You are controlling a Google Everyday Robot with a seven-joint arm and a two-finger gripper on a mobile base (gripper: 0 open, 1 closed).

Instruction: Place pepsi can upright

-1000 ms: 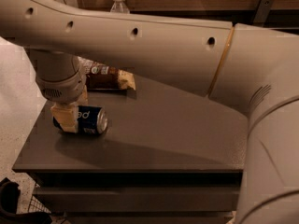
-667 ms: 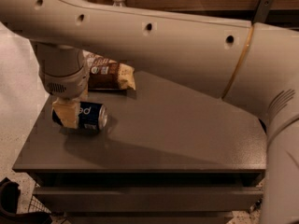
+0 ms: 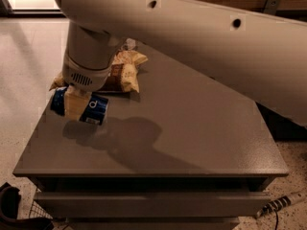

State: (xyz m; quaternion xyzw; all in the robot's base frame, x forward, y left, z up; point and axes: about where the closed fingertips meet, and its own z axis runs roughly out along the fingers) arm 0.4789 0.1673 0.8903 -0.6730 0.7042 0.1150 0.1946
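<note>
The pepsi can (image 3: 96, 110) is dark blue with white lettering. It lies on its side, held a little above the left part of the grey table top (image 3: 201, 128), and casts a shadow on the surface beneath it. My gripper (image 3: 76, 108) comes down from the big white arm at the upper left. Its tan fingers (image 3: 73, 103) are closed across the middle of the can. The can's left end sticks out past the fingers, near the table's left edge.
A yellow and brown snack bag (image 3: 126, 71) lies just behind the gripper at the table's back left. The table has a drawer front (image 3: 144, 202) below. A dark object (image 3: 12, 210) and a cable (image 3: 280, 205) lie on the floor.
The can has come up off the table in the gripper, still on its side. The arm now covers the back of the scene, where a bottle showed before.
</note>
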